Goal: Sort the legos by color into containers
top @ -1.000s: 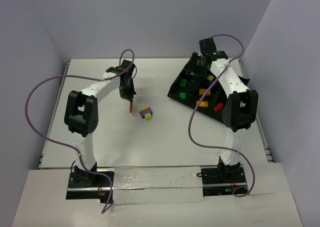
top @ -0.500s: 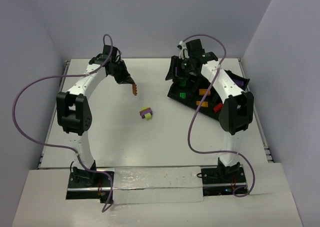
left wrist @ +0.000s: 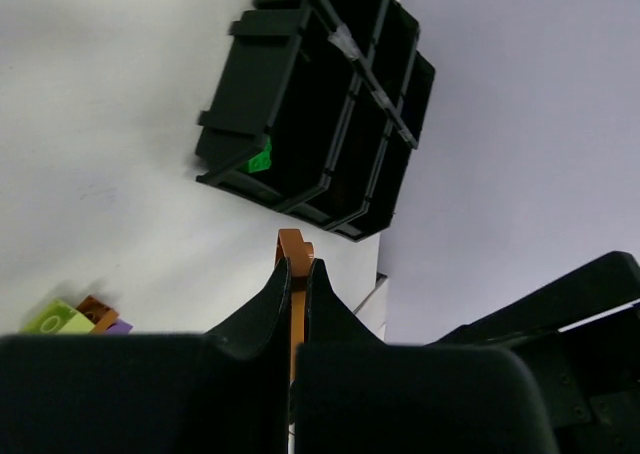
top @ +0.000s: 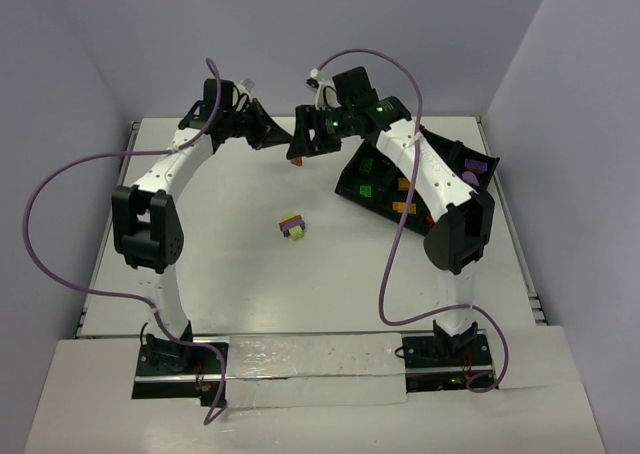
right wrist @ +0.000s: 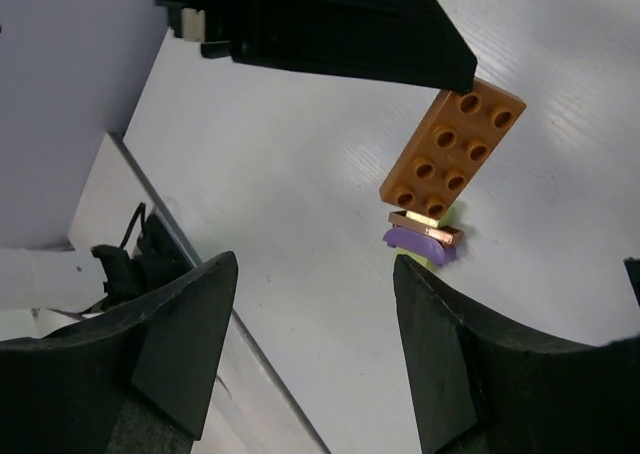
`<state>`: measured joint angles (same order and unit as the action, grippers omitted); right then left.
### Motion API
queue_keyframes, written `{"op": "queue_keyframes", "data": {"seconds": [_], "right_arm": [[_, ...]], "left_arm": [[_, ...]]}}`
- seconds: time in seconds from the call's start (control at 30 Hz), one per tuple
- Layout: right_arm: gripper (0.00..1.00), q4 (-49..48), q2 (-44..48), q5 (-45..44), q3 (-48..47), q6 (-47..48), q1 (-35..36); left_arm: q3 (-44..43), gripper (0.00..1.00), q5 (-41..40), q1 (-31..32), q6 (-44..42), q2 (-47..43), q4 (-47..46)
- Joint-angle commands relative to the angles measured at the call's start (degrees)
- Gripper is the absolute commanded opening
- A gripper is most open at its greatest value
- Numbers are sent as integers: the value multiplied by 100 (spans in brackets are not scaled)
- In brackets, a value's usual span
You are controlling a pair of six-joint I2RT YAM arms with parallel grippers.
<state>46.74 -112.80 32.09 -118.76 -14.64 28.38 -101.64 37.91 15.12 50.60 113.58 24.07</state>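
Observation:
My left gripper (top: 283, 139) is shut on a flat orange brick (top: 297, 158) and holds it in the air over the back middle of the table. In the left wrist view the brick (left wrist: 292, 244) sticks out edge-on between the closed fingertips. My right gripper (top: 306, 142) is open and empty, close to the brick and facing it. In the right wrist view the orange brick (right wrist: 452, 149) hangs from the left gripper (right wrist: 330, 24), beyond my open jaws. A purple, orange and yellow-green cluster (top: 292, 226) lies on the table below.
The black divided tray (top: 350, 179) stands at the back right, tilted, with green bricks (top: 367, 188), orange bricks (top: 405, 184) and purple bricks (top: 477, 164) in separate compartments. A green brick (left wrist: 260, 159) shows in the left wrist view. Purple cables loop over both arms.

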Motion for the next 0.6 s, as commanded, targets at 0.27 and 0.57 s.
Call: {"op": "queue_keyframes", "data": {"seconds": [0.27, 0.57], "right_arm": [[90, -109, -320, -1324, -197, -422, 123], [84, -235, -719, -707, -380, -504, 143]], "left_arm": [[219, 0, 259, -8, 123, -581, -444], [358, 0, 211, -9, 47, -785, -407]]}}
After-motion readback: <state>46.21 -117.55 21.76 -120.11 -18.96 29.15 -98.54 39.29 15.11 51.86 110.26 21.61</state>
